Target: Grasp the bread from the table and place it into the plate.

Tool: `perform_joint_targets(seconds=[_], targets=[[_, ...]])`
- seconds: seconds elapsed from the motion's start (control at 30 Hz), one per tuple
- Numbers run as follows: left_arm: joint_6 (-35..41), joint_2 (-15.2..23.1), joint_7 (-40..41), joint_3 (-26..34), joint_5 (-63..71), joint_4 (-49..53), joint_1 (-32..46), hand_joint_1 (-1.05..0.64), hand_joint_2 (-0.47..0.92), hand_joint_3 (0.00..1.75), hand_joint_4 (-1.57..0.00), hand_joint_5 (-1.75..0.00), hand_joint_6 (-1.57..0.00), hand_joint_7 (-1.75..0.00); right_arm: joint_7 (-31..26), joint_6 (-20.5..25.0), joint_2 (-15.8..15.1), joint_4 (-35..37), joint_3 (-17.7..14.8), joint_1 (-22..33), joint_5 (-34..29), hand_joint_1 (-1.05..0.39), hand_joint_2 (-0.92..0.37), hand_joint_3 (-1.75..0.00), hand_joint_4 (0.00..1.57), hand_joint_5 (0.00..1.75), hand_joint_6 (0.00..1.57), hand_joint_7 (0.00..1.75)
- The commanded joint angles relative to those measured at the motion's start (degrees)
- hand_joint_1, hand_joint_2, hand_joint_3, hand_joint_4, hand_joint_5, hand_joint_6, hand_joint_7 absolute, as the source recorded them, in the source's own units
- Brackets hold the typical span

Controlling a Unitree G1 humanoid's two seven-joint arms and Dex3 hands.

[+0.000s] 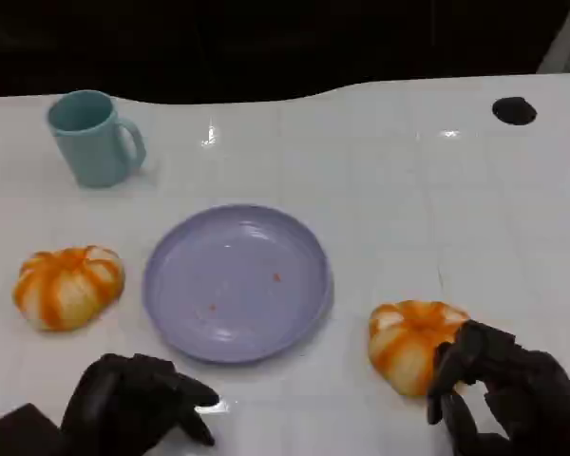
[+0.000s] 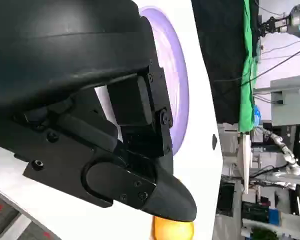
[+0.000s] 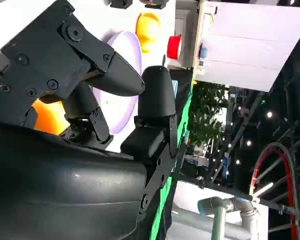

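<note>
A white counter (image 1: 408, 190) is seen across most of the head view, its far edge running along the upper part of the frame against a dark background. At the centre of the frame a lilac plate (image 1: 237, 283) lies flat on the counter, with nothing on it but a few tiny reddish specks. The right hand (image 1: 508, 394) is seen at the lower right of the frame, its black fingers (image 1: 456, 366) held above the near right side of a bread (image 1: 413, 342), an orange and white striped roll that rests on the counter just to the right of the plate and apart from its rim. The bread is not gripped; in the right wrist view the orange of the bread is seen between the fingers and the shell of the hand. The left hand (image 1: 138, 399) is placed at the lower left of the frame, below the plate, fingers held above the counter and holding nothing. A second striped bread (image 1: 68, 285) is seen at the left of the frame, left of the plate. A teal mug (image 1: 93, 138) stands upright at the upper left, its handle turned to the right. A small black disc (image 1: 514, 110) lies at the upper right.
</note>
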Motion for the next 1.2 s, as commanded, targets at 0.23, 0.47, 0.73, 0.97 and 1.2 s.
perform_joint_targets(seconds=[0.23,0.47,0.73,0.97,1.2], targets=[[-0.2,0.8,0.2,0.3,-0.3,0.0,-0.2,-1.05,0.92,0.01,-1.40,-0.84,-1.57,-0.22,0.3,0.1,-0.5,0.1,-0.4,-0.1,0.6,-0.15,-0.32,-1.47,0.84,1.75,0.79,1.42],[0.6,0.7,-0.4,0.4,-1.0,-0.2,-0.2,-1.05,0.92,0.00,-1.39,-0.84,-1.57,-0.22,1.0,0.4,-0.6,0.1,-0.3,-0.1,1.0,-0.15,-0.33,-1.44,0.83,1.75,0.78,1.40],[0.2,0.8,0.1,0.3,-0.5,-0.1,-0.2,-1.05,0.92,0.01,-1.40,-0.84,-1.57,-0.22,0.7,0.1,-0.6,-0.2,-0.5,-0.1,0.3,-0.15,-0.33,-1.45,0.84,1.75,0.79,1.40],[0.2,0.7,0.3,0.3,-0.4,-0.6,0.0,-1.05,0.92,0.01,-1.39,-0.84,-1.57,-0.22,-1.9,-2.4,-0.8,-0.5,-1.4,-0.8,-2.4,-0.14,-0.32,-1.46,0.82,1.70,0.80,1.27],[-0.3,0.6,-0.3,0.4,-0.8,-0.1,-0.1,-1.05,0.92,0.01,-1.39,-0.84,-1.57,-0.21,-6.9,2.9,-5.5,-7.9,-2.4,-0.6,-12.9,-0.31,-0.68,-0.65,0.68,1.38,0.78,0.80]])
